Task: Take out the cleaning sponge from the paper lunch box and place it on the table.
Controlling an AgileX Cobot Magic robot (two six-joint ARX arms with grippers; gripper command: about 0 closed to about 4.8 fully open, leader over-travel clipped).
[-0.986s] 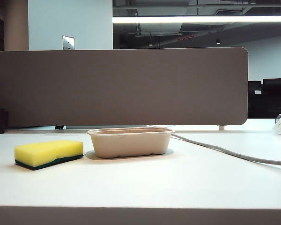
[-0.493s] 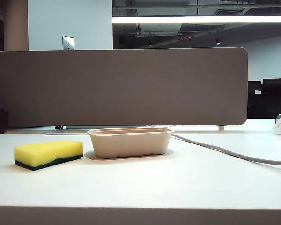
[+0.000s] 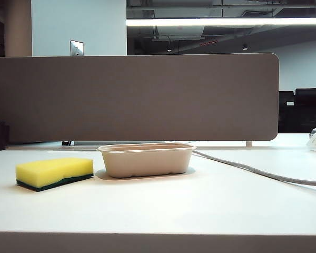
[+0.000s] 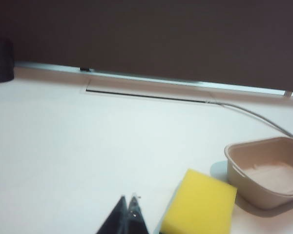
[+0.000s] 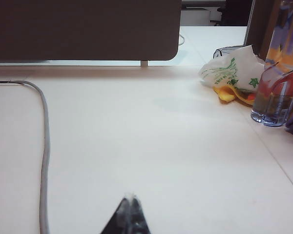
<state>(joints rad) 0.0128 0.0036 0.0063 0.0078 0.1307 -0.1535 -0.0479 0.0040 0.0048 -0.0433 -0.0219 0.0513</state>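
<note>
on the table [image 3: 200,205], left of the box [image 3: 146,160] and just clear of it, the sponge [image 3: 55,173] lay flat, yellow up, green down, long axis running across the exterior view. nothing on the table had shifted over the past second; the job looked done. left gripper [image 4: 128,207] and right gripper [image 5: 130,200] hung closed and empty, neither touching anything.

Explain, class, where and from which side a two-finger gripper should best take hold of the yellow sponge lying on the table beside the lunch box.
Probably from straight above, closing on the two long sides of the cleaning sponge at mid-length. It lies flat on the table, yellow foam up, its top clear. The paper lunch box stands close beside one short end. The left gripper, shut, is nearest; the right gripper, shut, is elsewhere.
</note>
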